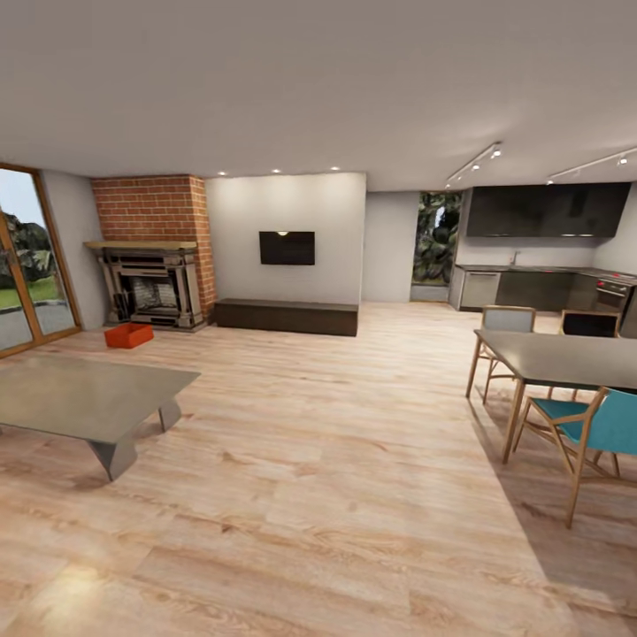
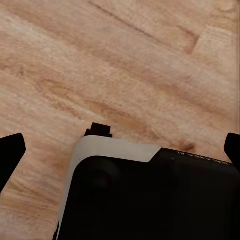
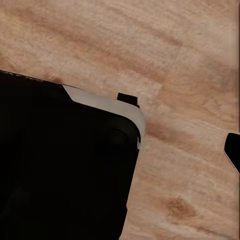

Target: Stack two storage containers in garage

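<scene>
- Below both wrist cameras lies wood plank floor (image 2: pixel 125 60) and the robot's dark base (image 2: pixel 150 200); the left gripper (image 2: pixel 120 150) shows a fingertip at each edge, spread wide and empty, while the right gripper (image 3: pixel 232 150) shows one tip, its state impossible to tell.
- Far ahead and to the robot's left, one storage container (image 1: pixel 129 335) sits on the planks just before the brick fireplace (image 1: pixel 152 283), beyond the low grey table (image 1: pixel 88 398).
- Judged from that bearing, the left arm is nearer, though a drive must come first.
</scene>
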Motion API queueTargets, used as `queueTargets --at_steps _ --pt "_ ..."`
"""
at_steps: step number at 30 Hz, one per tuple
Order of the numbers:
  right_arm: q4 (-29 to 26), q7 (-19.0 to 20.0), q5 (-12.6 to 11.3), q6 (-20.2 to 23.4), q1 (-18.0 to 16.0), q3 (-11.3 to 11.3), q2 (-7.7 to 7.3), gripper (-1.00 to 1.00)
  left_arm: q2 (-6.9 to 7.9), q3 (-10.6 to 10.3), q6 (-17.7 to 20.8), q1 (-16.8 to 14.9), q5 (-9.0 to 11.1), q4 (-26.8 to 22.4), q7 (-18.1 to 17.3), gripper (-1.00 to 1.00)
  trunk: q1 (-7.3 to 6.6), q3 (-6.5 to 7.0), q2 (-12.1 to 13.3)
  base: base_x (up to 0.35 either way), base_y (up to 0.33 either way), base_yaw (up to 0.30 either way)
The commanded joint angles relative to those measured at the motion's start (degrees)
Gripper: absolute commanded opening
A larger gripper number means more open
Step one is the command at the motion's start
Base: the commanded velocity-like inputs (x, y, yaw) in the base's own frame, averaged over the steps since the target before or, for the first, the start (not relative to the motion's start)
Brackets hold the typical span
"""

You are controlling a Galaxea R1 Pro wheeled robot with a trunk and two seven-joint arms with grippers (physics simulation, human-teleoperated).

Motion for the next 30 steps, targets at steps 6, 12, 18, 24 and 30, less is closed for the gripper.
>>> queueTargets --at_steps 6,12,18,24,30 --pt "0.19 0.15 0.13 -0.35 -0.05 0.05 0.09 1.0 0.01 -0.37 -0.23 -0.05 0.55 0.08 -0.17 1.0 0.04 -0.08 -0.06 0.322 0.0 0.0" --pt "0.19 0.15 0.15 -0.29 -0.07 -0.03 0.19 1.0 0.01 -0.36 -0.19 -0.05 0.55 0.08 -0.17 1.0 0.04 -0.08 -0.06 0.322 0.0 0.0" --pt "0.19 0.15 0.16 -0.3 -0.06 -0.06 0.32 1.0 0.01 -0.42 -0.1 -0.05 0.54 0.08 -0.17 1.0 0.04 -0.08 -0.06 0.323 0.0 0.0" --pt "0.18 0.15 0.23 -0.35 -0.05 0.03 0.28 1.0 -0.02 -0.44 -0.08 -0.05 0.54 0.08 -0.17 1.0 0.04 -0.08 -0.06 0.323 0.0 0.0" --pt "0.14 0.15 0.24 -0.35 -0.06 0.0 0.19 1.0 -0.08 -0.42 -0.25 -0.05 0.54 0.08 -0.17 1.0 0.04 -0.08 -0.06 0.323 0.0 0.0"
